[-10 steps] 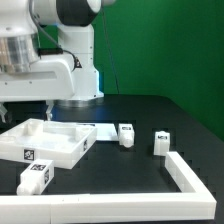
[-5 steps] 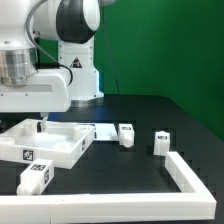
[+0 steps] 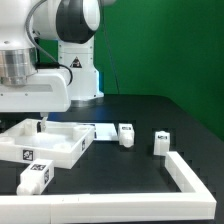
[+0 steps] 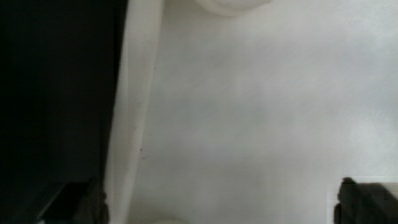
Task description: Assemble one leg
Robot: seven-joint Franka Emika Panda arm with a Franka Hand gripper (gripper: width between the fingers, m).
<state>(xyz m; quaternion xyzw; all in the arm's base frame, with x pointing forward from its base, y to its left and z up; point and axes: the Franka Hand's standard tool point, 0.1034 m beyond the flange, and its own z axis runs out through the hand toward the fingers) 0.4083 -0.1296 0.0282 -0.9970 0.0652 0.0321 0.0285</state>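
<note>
Your hand [image 3: 41, 123] hangs at 9 o'clock in the exterior view, its tips low over the wide flat white plastic panel [image 3: 62, 148]. In the wrist view its dark fingers [image 4: 77, 203] stand spread wide astride the panel's raised edge, released, grasping nothing. One small white oblong tagged plastic leg [image 3: 126, 135] lies on the black surface [image 3: 120, 175] near centre. A second leg [image 3: 161, 142] lies at its 3 o'clock. A third leg [image 3: 35, 178] lies at 7 o'clock, just beside the panel.

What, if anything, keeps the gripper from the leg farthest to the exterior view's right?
Probably yes: the leg lies apart from its neighbour, open above; the gripper hangs over the panel, jaws open.
</note>
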